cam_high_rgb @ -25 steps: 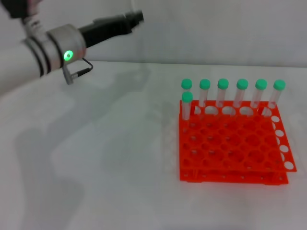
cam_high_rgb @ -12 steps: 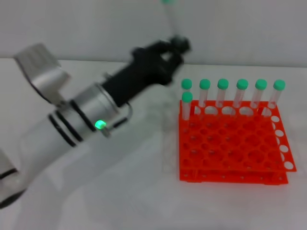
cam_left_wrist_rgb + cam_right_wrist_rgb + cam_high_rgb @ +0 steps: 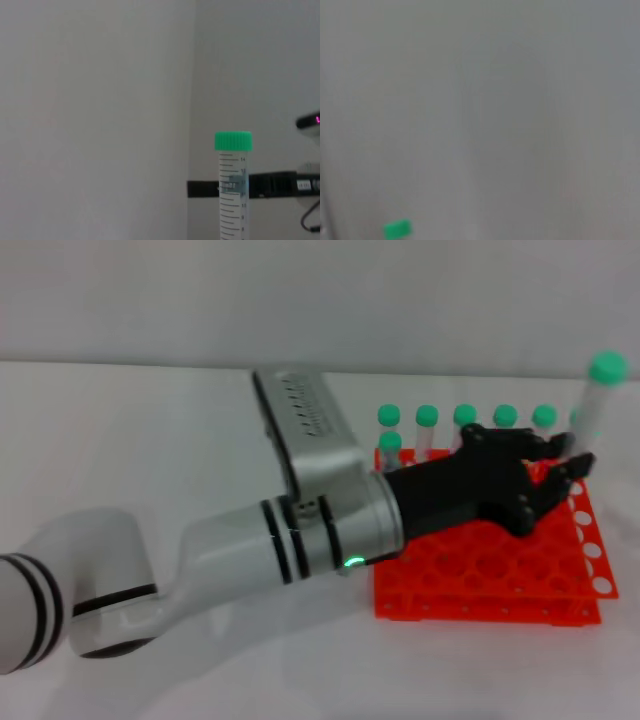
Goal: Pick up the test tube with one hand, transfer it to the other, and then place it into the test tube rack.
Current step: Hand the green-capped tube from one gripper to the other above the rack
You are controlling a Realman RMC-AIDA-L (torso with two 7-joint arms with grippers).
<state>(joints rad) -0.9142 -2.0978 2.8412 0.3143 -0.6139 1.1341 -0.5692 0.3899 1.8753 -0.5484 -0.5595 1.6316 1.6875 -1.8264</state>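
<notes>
My left gripper [image 3: 572, 468] reaches across the orange-red test tube rack [image 3: 480, 585] and is shut on the lower part of a test tube [image 3: 594, 412]. The tube stands nearly upright above the rack's back right corner, its green cap [image 3: 606, 368] on top. In the left wrist view the same tube [image 3: 233, 200] rises with its green cap [image 3: 233, 141] against a pale wall. Its tapered tip is out of that view, below its bottom edge. My right gripper is out of the head view.
Several green-capped tubes [image 3: 427, 430] stand in the rack's back row, one more [image 3: 390, 452] in the second row at the left. The left arm's silver wrist [image 3: 330, 510] covers the rack's left part. The right wrist view shows grey blur and a small green patch [image 3: 397, 229].
My left arm has swung from the far left of the table to over the rack, carrying the tube to the right and lower, to the rack's back right corner.
</notes>
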